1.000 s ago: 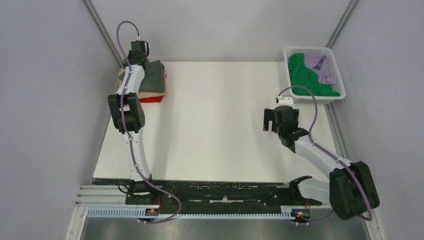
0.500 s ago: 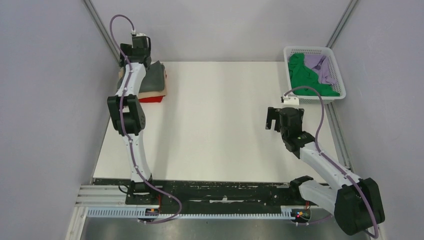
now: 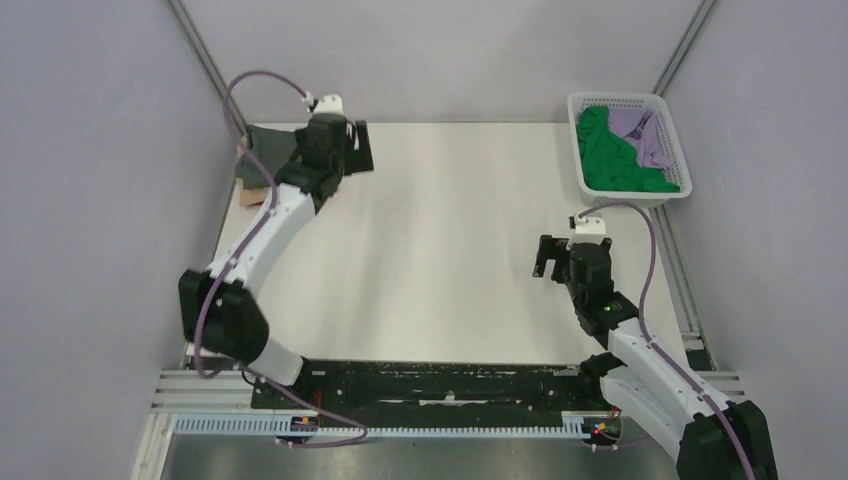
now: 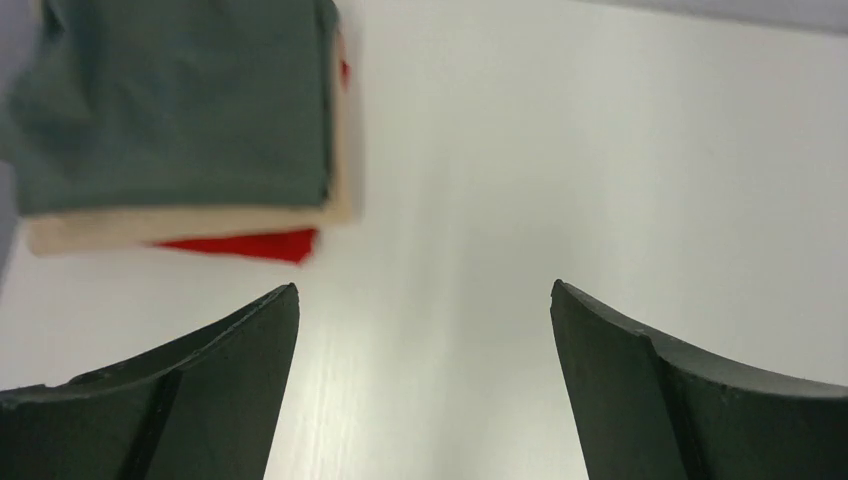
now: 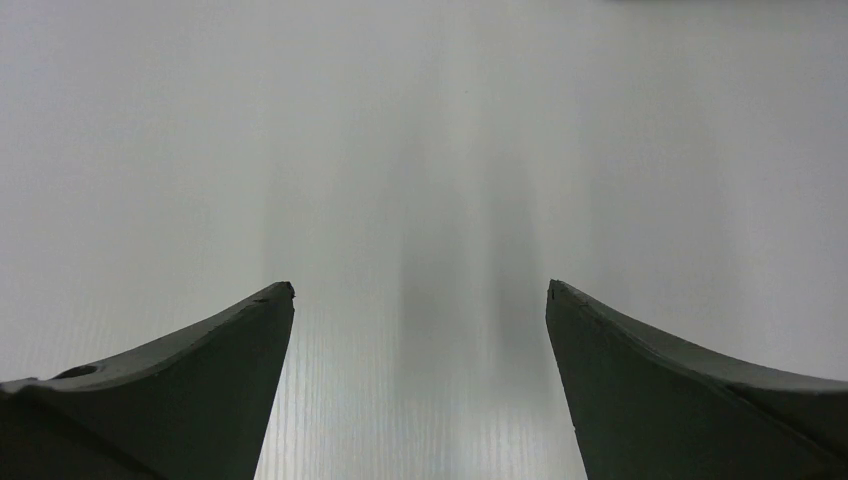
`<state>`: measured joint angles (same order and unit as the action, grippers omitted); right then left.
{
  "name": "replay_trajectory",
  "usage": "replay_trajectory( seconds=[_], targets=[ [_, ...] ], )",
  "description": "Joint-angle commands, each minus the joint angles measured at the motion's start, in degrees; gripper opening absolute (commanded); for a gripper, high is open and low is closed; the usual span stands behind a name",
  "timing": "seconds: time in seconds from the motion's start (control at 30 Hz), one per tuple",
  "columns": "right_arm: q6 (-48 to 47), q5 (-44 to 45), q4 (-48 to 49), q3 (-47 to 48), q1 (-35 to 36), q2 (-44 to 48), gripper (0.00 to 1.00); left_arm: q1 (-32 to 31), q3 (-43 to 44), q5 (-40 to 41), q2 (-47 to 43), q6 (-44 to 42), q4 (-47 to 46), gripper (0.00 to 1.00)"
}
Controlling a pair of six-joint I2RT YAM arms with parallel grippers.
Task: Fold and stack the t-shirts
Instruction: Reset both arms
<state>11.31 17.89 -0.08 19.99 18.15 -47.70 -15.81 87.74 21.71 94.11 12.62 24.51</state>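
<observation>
Three folded t-shirts lie stacked in the table's far left corner: dark grey on top, tan under it, red at the bottom. From above the left arm hides much of the stack, leaving the dark grey shirt and a tan edge showing. My left gripper is open and empty, just right of the stack over bare table. A green t-shirt and a lilac one lie crumpled in the basket. My right gripper is open and empty over the table's right side.
The white lattice basket stands at the far right corner. Grey walls close the table on the left, back and right. A black rail with the arm bases runs along the near edge.
The left gripper opened. That arm swung off the stack to its right. The right gripper hardly moved.
</observation>
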Motion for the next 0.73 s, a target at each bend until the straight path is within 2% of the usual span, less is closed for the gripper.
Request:
replay_trajectory(
  seconds=[0.0, 0.1, 0.23, 0.4, 0.7],
  targets=[
    [1.0, -1.1, 5.3, -2.6, -0.2, 3.6, 0.98, -4.6, -22.9, -5.3, -18.1, 13.2, -11.9, 1.00],
    [1.7, -0.8, 5.7, -3.9, -0.1, 4.7, 0.98, -6.3, -38.7, -10.5, -27.8, 17.4, -17.4, 1.00],
    [2.2, -2.4, 7.9, -6.3, -0.2, 5.6, 0.98, -7.5, -51.0, -11.8, -36.5, 19.9, -15.9, 1.00],
    [3.9, -3.6, 12.0, -11.1, -0.1, 8.4, 0.98, -7.5, -52.1, -4.7, -43.7, 17.5, -9.1, 1.00],
    [3.4, -3.7, 14.6, -14.6, -0.1, 10.2, 0.98, -7.5, -54.0, -3.7, -47.4, 17.4, -8.7, 1.00]
  ],
)
